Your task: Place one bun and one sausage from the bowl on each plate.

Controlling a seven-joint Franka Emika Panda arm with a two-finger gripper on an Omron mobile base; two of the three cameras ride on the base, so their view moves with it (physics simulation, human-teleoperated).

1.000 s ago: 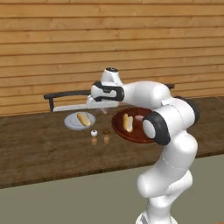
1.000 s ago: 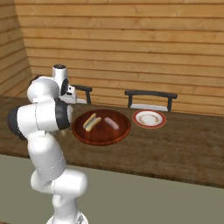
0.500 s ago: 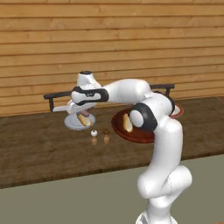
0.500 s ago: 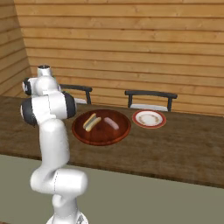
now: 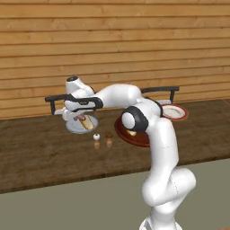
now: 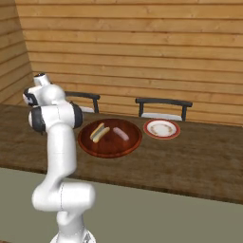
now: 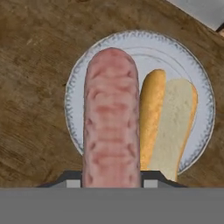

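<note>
Wall (image 6: 142, 57) at back is made of long light-brown wood planks, going sideways. In the right base view a 2nd plank wall (image 6: 9, 57) meets it at the left corner. Big dark-brown wood bench (image 6: 199, 161) w/ plain grey floor (image 6: 166, 213) in front. 2 dark chairs behind bench, 1 left (image 6: 83, 97) & 1 right (image 6: 163, 105). Light is soft & even.

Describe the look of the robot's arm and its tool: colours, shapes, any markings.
The arm is glossy white, built of rounded tubular segments with dark grey discs at the joints. Near the hand runs a black band, with a small dark-topped cap above. The tool ends in two small dark finger tips. No cables or lettering can be made out.
</note>
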